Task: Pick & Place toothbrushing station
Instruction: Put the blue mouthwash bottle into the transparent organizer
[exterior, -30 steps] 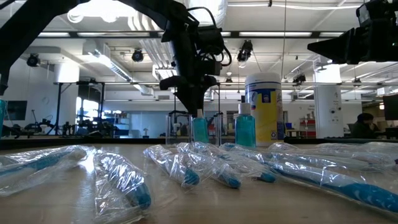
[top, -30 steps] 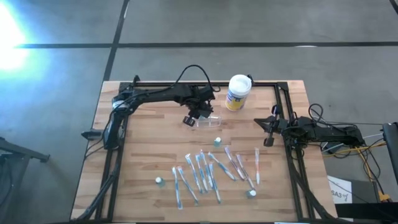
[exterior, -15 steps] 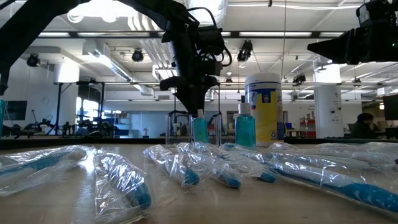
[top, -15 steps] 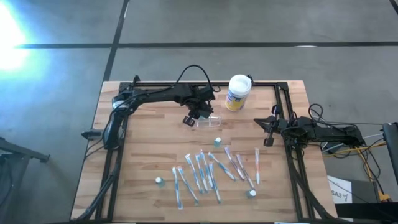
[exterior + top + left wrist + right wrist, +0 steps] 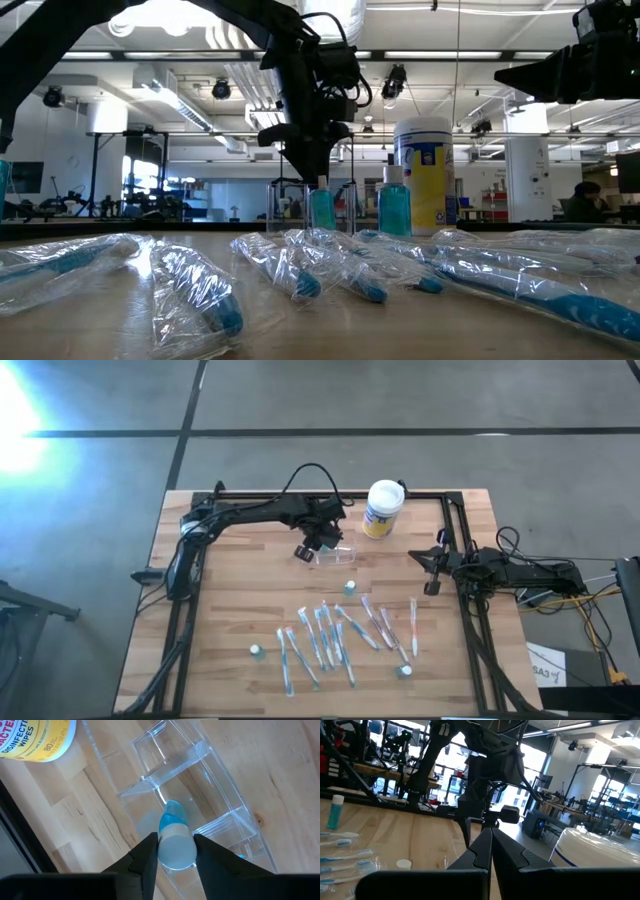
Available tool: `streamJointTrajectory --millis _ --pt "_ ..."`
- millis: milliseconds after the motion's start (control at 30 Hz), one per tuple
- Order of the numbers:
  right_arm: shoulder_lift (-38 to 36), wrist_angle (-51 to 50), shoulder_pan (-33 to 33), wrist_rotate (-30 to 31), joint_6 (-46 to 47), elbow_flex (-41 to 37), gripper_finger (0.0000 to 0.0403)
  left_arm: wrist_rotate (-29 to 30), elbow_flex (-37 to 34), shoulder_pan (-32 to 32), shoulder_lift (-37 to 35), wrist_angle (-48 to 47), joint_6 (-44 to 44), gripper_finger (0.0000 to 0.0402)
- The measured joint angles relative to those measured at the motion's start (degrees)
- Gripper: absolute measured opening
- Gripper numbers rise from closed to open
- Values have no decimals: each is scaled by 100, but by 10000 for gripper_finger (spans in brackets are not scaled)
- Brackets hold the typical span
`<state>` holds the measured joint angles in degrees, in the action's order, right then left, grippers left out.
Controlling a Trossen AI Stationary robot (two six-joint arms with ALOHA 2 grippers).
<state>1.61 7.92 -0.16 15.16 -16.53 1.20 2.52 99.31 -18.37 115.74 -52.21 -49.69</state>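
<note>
Your left claw [image 5: 175,851] hovered over the clear holder [image 5: 192,815] at the back of the surface [image 5: 240,610], its fingers narrowly parted around a small blue bottle [image 5: 175,840] standing inside. Next, I'd judge, you needed to lift clear.

You have a white wipes canister [image 5: 383,508] at the table's [image 5: 230,620] far edge, wrapped toothbrushes [image 5: 340,632] scattered near, and what look like small blue bottles [image 5: 350,588] among them.
</note>
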Motion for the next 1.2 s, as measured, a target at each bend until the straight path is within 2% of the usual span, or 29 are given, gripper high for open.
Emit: streamJointTrajectory --millis 367,700,967,1200 --pt "0 0 -2 0 0 2 8 4 -8 -4 0 53 129 128" --pt "0 -1 0 0 0 1 8 17 -9 -28 -1 79 238 179" --pt "0 -2 0 0 0 1 8 94 65 -42 -43 32 257 181" --pt "0 -16 -2 -1 -2 0 8 123 422 -26 -157 -433 383 181"
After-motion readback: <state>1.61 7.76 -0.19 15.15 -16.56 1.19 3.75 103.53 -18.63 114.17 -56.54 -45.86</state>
